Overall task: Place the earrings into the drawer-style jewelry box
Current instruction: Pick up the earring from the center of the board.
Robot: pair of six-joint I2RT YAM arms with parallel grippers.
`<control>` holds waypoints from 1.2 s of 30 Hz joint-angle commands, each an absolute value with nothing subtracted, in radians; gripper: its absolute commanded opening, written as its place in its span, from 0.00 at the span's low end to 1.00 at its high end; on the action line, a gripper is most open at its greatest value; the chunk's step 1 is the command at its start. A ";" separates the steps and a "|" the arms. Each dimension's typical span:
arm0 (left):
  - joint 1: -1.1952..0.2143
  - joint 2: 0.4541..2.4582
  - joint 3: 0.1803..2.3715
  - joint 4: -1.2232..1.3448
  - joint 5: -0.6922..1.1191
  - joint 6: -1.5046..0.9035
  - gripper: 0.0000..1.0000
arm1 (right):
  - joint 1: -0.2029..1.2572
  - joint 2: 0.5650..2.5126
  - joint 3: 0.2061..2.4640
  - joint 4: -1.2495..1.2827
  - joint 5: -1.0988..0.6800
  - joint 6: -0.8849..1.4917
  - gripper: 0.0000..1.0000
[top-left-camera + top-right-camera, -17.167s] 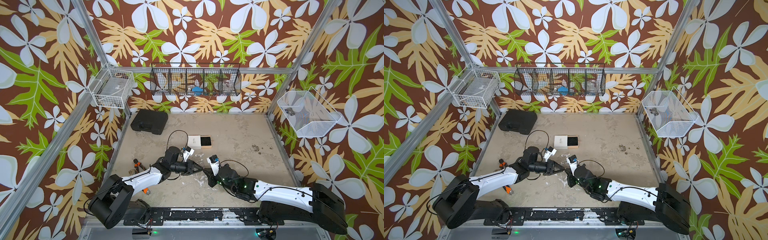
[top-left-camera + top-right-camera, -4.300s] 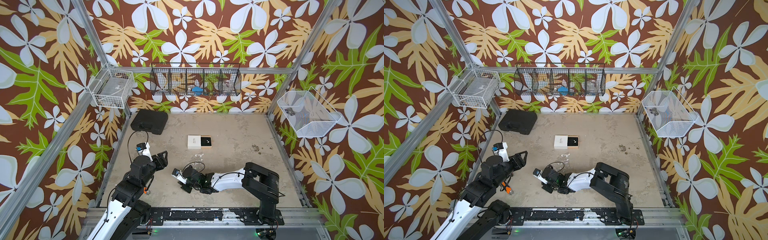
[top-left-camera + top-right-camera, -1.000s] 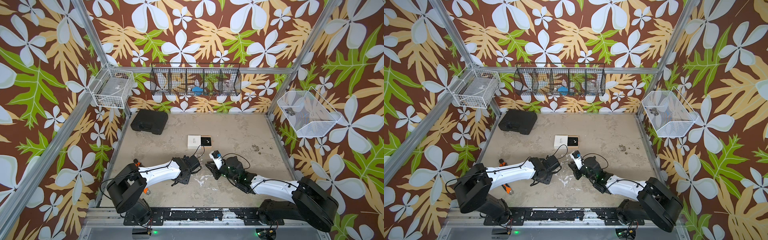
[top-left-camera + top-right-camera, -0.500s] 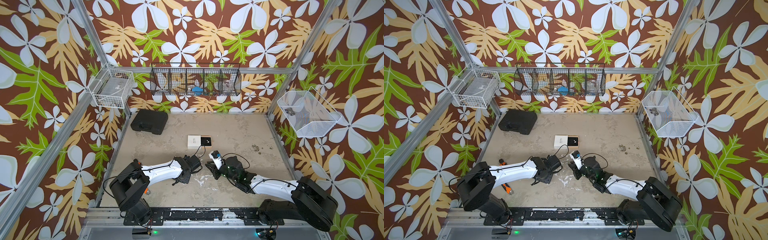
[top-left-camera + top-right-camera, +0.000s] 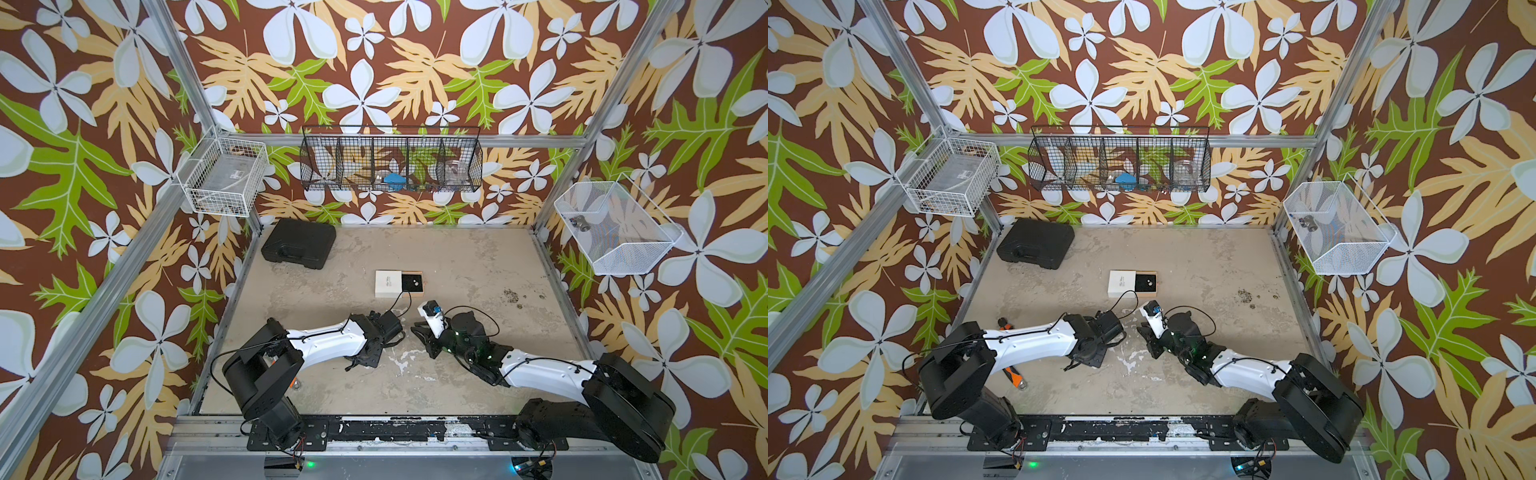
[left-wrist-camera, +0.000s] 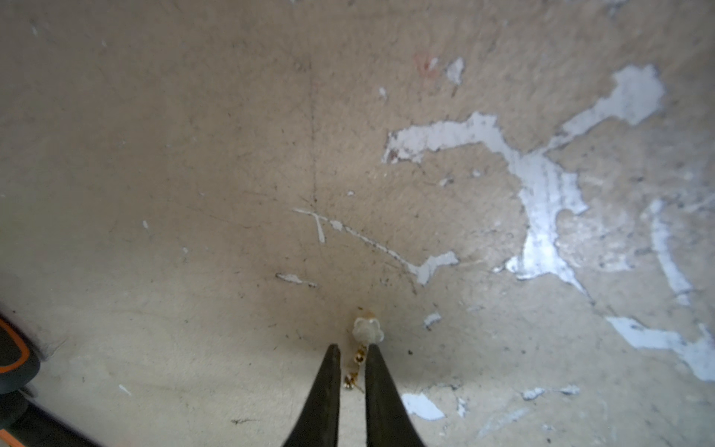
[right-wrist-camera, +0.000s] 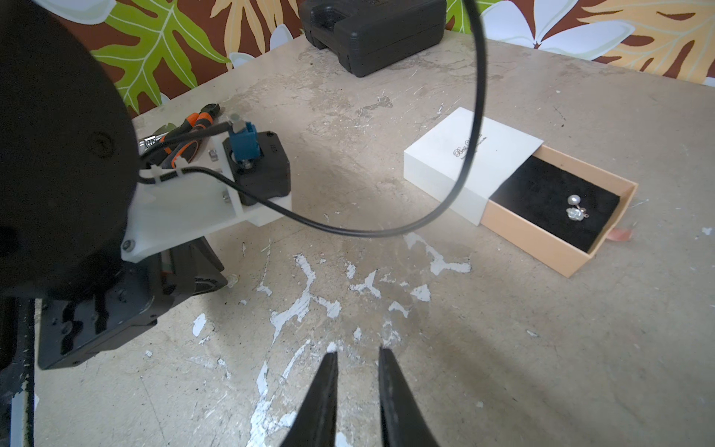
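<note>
The drawer-style jewelry box (image 5: 388, 284) (image 5: 1121, 284) lies mid-table, its white sleeve (image 7: 472, 162) to the left. Its tan tray (image 7: 541, 240) is slid out to the right, and one small pale earring lies on its black lining. A second earring (image 6: 366, 332), a whitish flower bead on a gold stem, lies on the table. My left gripper (image 6: 353, 348) (image 5: 353, 365) points down over it, with the jaws a narrow gap apart either side of the stem. My right gripper (image 7: 356, 350) (image 5: 417, 331) hovers low nearby, slightly open and empty.
A black plastic case (image 5: 299, 249) (image 7: 371, 31) sits at the back left. Orange-handled pliers (image 5: 1013, 374) (image 7: 185, 135) lie by the left arm. Wire baskets (image 5: 390, 160) hang on the walls. The left wrist's cable (image 7: 478, 116) arcs in front of the box.
The left jaws have narrowed round the earring on the table. Both arms have moved, and the right gripper's gap is wider.
</note>
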State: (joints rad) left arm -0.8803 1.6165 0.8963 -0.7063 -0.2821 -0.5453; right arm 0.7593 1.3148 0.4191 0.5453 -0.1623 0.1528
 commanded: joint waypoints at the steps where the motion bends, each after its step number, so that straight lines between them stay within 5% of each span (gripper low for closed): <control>1: -0.881 1.614 0.896 -0.710 -0.278 -0.539 0.13 | 0.759 1.315 0.423 0.548 -0.172 0.146 0.22; 17: -0.881 1.542 0.892 -0.675 -0.248 -0.551 0.00 | 0.754 1.300 0.420 0.546 -0.176 0.148 0.22; 26: -0.748 1.206 0.888 -0.379 0.052 -0.684 0.00 | 0.752 1.048 0.287 0.717 -0.234 0.184 0.22; 36: -0.682 0.959 0.772 0.056 0.162 -0.938 0.00 | 0.760 0.841 0.275 0.862 -0.369 0.302 0.27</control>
State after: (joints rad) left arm -0.6884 0.9775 0.7959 -0.1219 0.1093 -0.8280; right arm 0.7536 0.8486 0.2607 0.7910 -0.3130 0.2554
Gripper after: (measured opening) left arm 0.054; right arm 0.267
